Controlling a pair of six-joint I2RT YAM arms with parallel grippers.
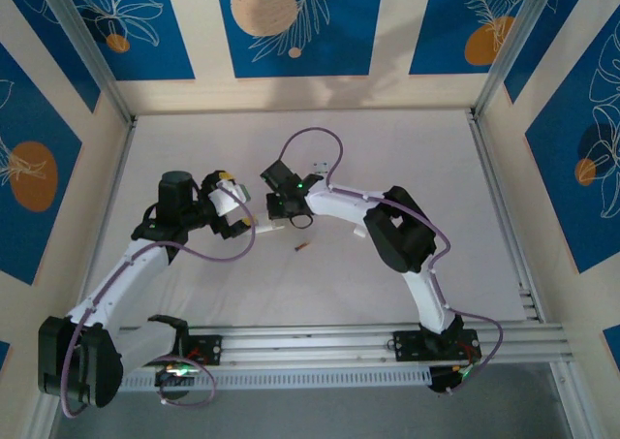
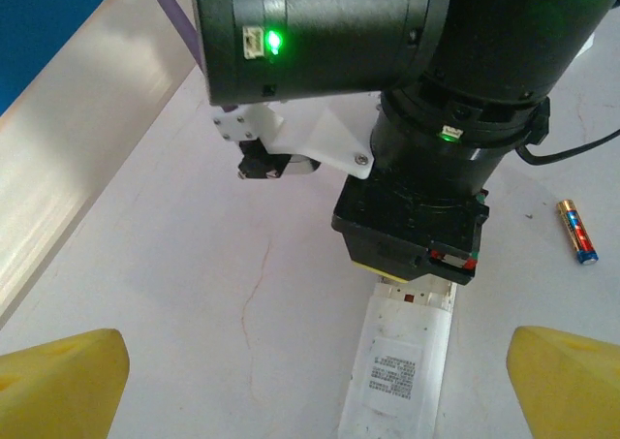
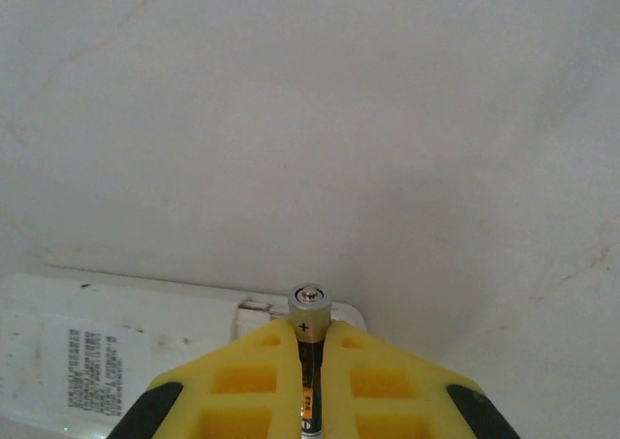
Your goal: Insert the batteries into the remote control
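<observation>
— From above, where do we find the grippers?
— We see the left gripper [image 1: 240, 226] and the right gripper [image 1: 282, 209] close together near the middle of the white table [image 1: 407, 158]. The remote control [image 1: 265, 232] is a pale strip between them. A loose battery [image 1: 302, 248] lies on the table just to the right, apart from both. From this height we cannot tell how the jaws stand.
— And the left wrist camera?
— There our left gripper [image 2: 315, 366] is spread wide and holds nothing. Its yellow fingers [image 2: 63, 381] sit at the two bottom corners. The remote control [image 2: 397, 361] lies flat on the table in the gap, label up, a little right of the middle and touching neither finger. The right gripper [image 2: 412, 265] sits over the remote's far end. The loose battery [image 2: 576, 231], gold, red and blue, lies on the table to the right, well clear of the remote.
— What do we get from the right wrist?
— The right gripper [image 3: 310, 352] is clamped tight on the held battery [image 3: 310, 313], which stands between the yellow fingers [image 3: 242, 381] with its gold end and metal tip poking out past them. That tip sits just over the end edge of the remote control [image 3: 116, 342], beside a small notch in the white casing; whether it touches the remote we cannot tell
</observation>
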